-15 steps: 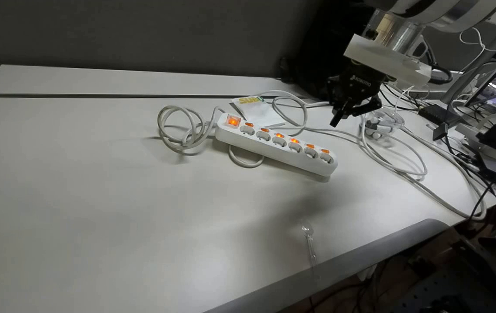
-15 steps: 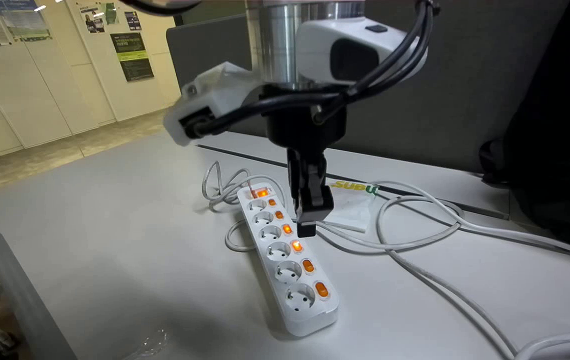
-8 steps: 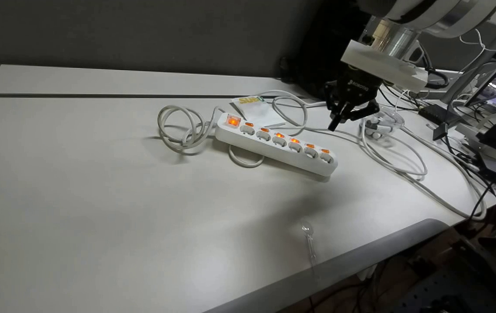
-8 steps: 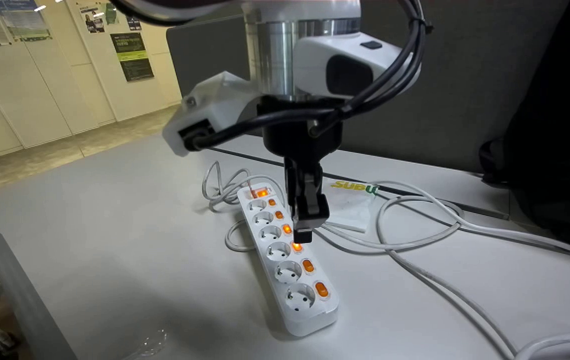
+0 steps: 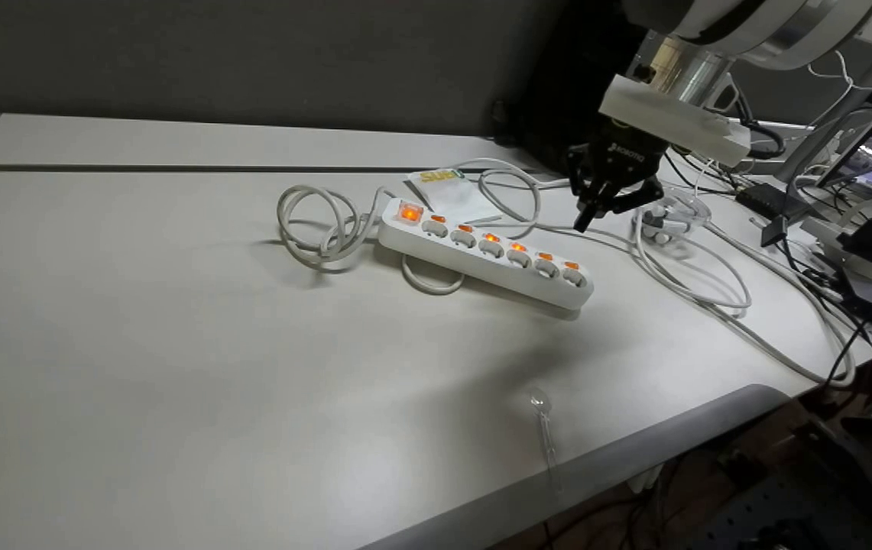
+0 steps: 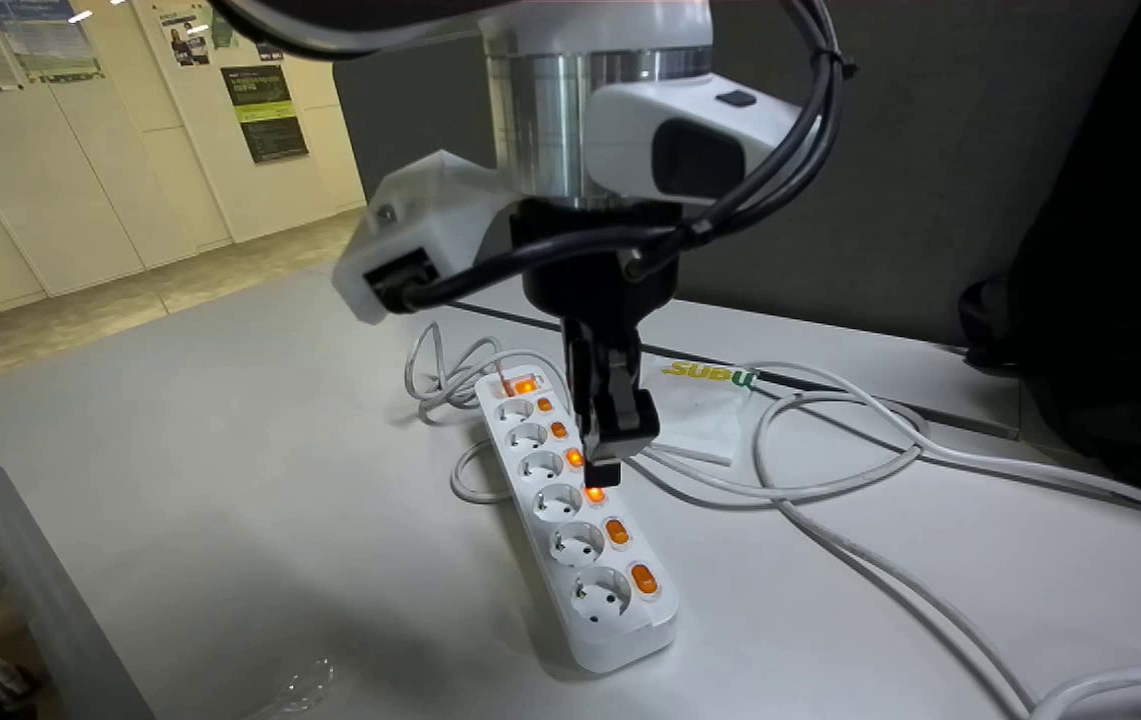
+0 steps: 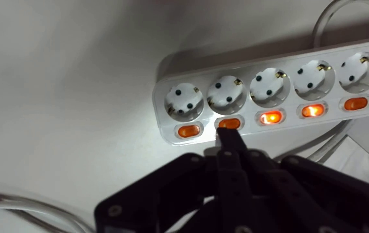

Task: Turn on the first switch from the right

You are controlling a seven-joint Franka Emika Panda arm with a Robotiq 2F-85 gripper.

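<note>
A white power strip point(image 5: 481, 260) lies on the table. It also shows in an exterior view point(image 6: 555, 500) and in the wrist view point(image 7: 203, 76). Its end switch point(image 5: 572, 265) is unlit orange, rightmost there, nearest in an exterior view point(image 6: 644, 579) and leftmost in the wrist view point(image 7: 189, 131). The neighbouring switch point(image 7: 229, 123) is also unlit; the two after it point(image 7: 271, 117) glow. The large main switch point(image 5: 410, 213) glows too. My black gripper point(image 5: 582, 223) is shut and empty above the strip. In the wrist view its fingertips point(image 7: 228, 132) overlap the lower edge of the neighbouring switch.
A coiled white cable point(image 5: 321, 229) lies at the strip's main-switch end. A white paper packet point(image 5: 455, 197) lies behind it. More cables point(image 6: 890, 570) run beside the strip. A clear plastic spoon point(image 5: 544, 428) lies near the table edge. A dark bag point(image 6: 1110, 300) stands behind.
My gripper has moved down a little, with a slight shift to the left in both exterior views. It stays shut. The strip and its lights look the same.
</note>
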